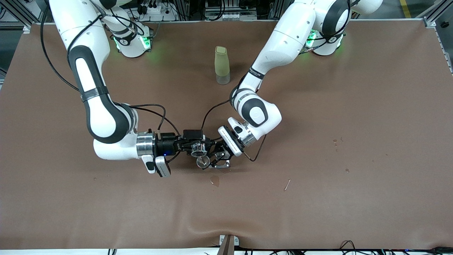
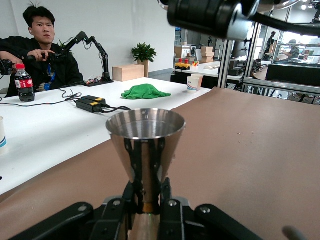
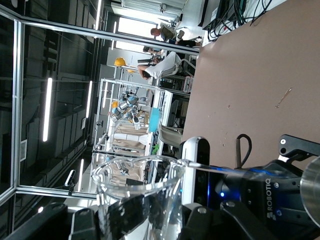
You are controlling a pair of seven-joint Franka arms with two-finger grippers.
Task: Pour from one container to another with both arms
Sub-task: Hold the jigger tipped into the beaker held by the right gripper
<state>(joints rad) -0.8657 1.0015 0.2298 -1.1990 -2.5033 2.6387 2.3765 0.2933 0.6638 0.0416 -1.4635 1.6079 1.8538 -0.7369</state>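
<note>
My left gripper [image 1: 216, 158] [image 2: 146, 195] is shut on the narrow waist of a steel cone-shaped measuring cup [image 1: 203, 162] [image 2: 145, 134], which stands upright just above the brown table. My right gripper [image 1: 193, 146] [image 3: 142, 212] is shut on a clear glass beaker [image 1: 199, 149] [image 3: 141, 182] with a pour spout. The beaker is turned on its side, its mouth right beside and slightly above the steel cup. I see no liquid running between them. In the right wrist view the left gripper's black body [image 3: 272, 192] shows close by.
A tall pale green tumbler [image 1: 222, 65] stands farther from the front camera, between the two arm bases. On the brown mat a wet spot [image 1: 214, 180] lies just nearer than the cups, with a small stick [image 1: 287, 184] and a few stains [image 1: 335, 142] toward the left arm's end.
</note>
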